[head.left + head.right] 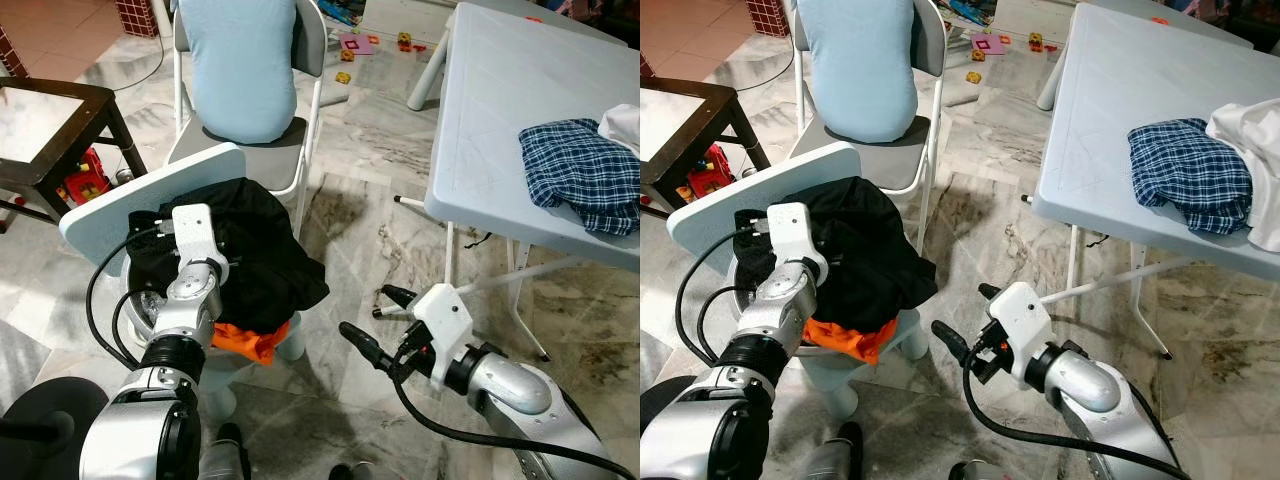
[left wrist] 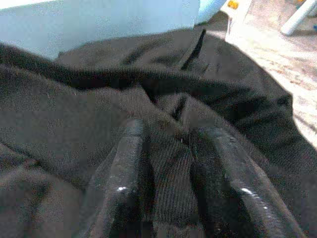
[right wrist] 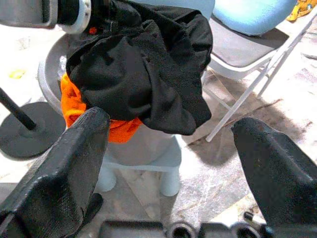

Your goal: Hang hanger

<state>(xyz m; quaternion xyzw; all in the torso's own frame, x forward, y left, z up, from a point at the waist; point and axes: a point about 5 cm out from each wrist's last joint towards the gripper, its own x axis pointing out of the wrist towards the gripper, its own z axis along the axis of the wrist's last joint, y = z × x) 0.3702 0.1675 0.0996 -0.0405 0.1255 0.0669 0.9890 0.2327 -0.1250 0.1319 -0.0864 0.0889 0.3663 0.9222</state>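
Note:
A black garment lies heaped in a metal basin on a small pale blue chair, with an orange garment under it. My left gripper is pushed into the heap, and its fingers pinch a ridge of the black cloth. Its white wrist stands over the left side of the heap. My right gripper hangs open low above the floor, to the right of the small chair and apart from the clothes. The right wrist view looks between the spread fingers at the black garment.
The small chair's pale blue back stands behind the heap. Beyond it stands a folding chair with a light blue cushion. A white table at the right carries a plaid cloth. A dark wooden table stands left, with a black round base nearby.

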